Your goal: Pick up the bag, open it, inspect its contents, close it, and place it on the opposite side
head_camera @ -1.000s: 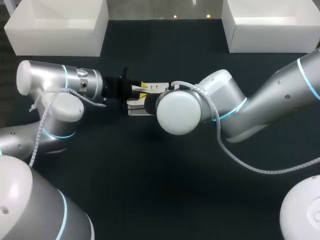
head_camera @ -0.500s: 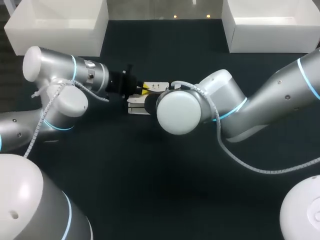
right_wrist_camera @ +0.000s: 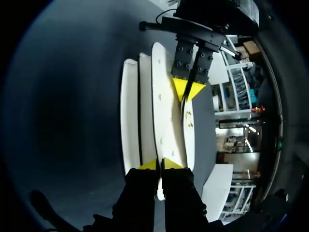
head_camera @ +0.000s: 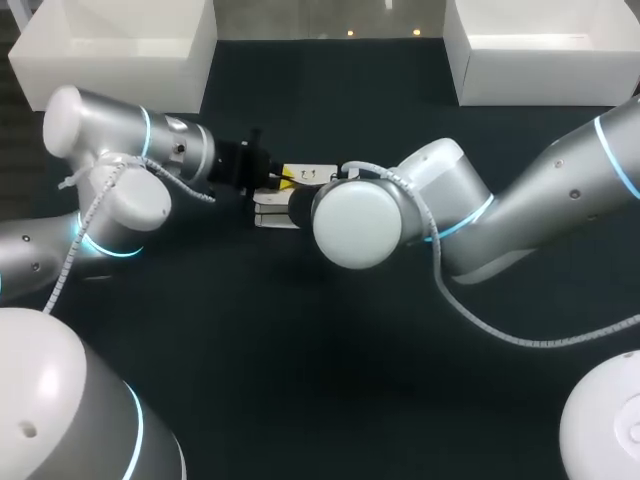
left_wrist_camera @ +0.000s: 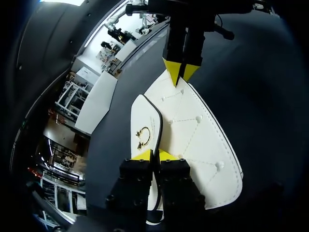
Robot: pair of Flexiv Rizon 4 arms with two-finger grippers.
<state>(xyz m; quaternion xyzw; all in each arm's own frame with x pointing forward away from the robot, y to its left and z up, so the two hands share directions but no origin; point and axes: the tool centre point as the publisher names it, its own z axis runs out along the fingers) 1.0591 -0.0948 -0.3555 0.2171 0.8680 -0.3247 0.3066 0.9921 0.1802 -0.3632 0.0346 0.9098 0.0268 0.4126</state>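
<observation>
Fingertips (left_wrist_camera: 143,155) of my left gripper (left_wrist_camera: 153,155) pinch white bag (left_wrist_camera: 198,135) edge; right gripper (right_wrist_camera: 160,164) pinches opposite end. Left arm (head_camera: 110,200), right arm (head_camera: 520,200) face each other over table (head_camera: 300,350) middle. Bag contents hidden.

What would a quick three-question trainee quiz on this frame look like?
1. True or false: the left pincer is shut on the bag.
2. The bag's clasp is: A gold, B red, C blue.
3. Fill in: the right pincer grips the bag at the end ____ the left pincer's.
Key: 1 true; 2 A; 3 opposite.
</observation>
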